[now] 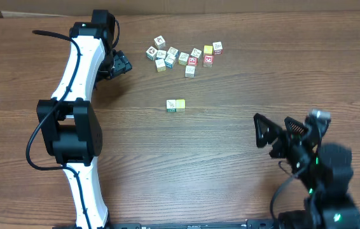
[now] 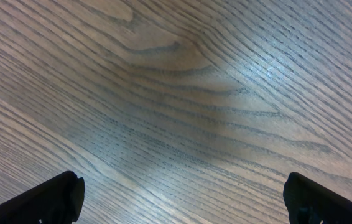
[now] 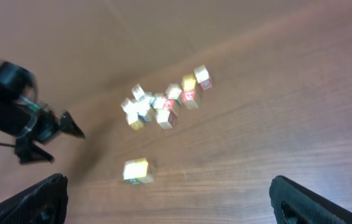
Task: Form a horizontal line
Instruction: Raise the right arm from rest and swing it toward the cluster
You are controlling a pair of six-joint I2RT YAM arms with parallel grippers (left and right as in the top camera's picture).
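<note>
Overhead: the line of cubes point(image 1: 175, 105) sat mid-desk. Only two cubes showed, a white-green one on the left touching a yellow one on the right, edge to edge. The loose cluster point(image 1: 183, 56) of similar small cubes lay closer to the desk's point(image 1: 231, 191) far edge, well apart from the line. The left gripper point(image 1: 121, 65) hung just left of the cluster, not touching it. The left arm point(image 1: 78, 108) ran down the desk's left side. The right gripper point(image 1: 264, 135) was out toward the near right corner, jaws spread, well apart from the line. Bare wood lay between the line and both grippers.

Left wrist: the left gripper point(image 2: 179, 200) had its fingertips point(image 2: 45, 200) wide apart at the frame's bottom corners, holding nothing. Only desk grain point(image 2: 176, 93) showed under it.

Right wrist: blurry. The right gripper point(image 3: 173, 200) was wide open and empty, fingertips point(image 3: 30, 202) at the bottom corners. The line of cubes point(image 3: 137, 170) lay ahead of it, with the cluster point(image 3: 163, 102) beyond. The left arm point(image 3: 20, 115) was smeared at the left edge, beside the cluster.
</note>
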